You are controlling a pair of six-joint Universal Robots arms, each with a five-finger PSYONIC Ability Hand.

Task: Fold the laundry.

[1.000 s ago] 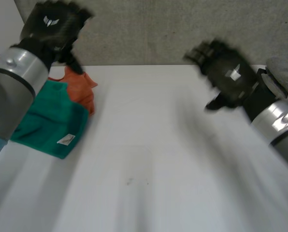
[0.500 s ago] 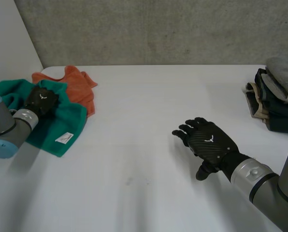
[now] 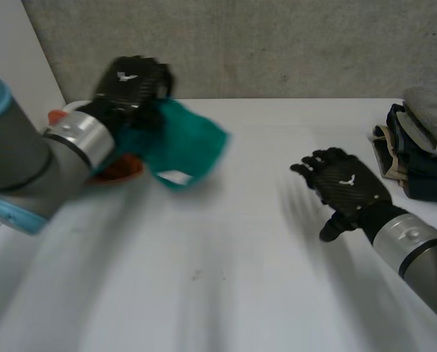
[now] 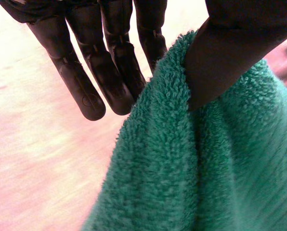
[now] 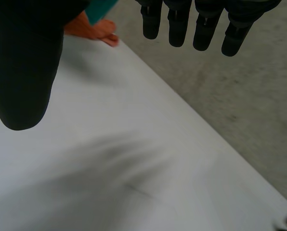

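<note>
1. A white tabletop [image 3: 226, 293] runs back to a grey concrete wall [image 3: 277, 44].
2. On it are one orange cloth [image 3: 122, 170] and one stack of folded clothes [image 3: 422, 147]; there is also one green towel [image 3: 191, 144].
3. The left hand [image 3: 133, 82] pinches the green towel between thumb and fingers, lifted above the tabletop's left part near the orange cloth. The towel hangs bunched, trailing toward the middle; its long axis is unclear.
4. The right hand [image 3: 344, 187] hovers with its fingers straight and spread, holding nothing.

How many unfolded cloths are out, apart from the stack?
2: the green towel, held up, pinched in the left hand; the orange cloth lying beneath the left arm. More may be hidden.
</note>
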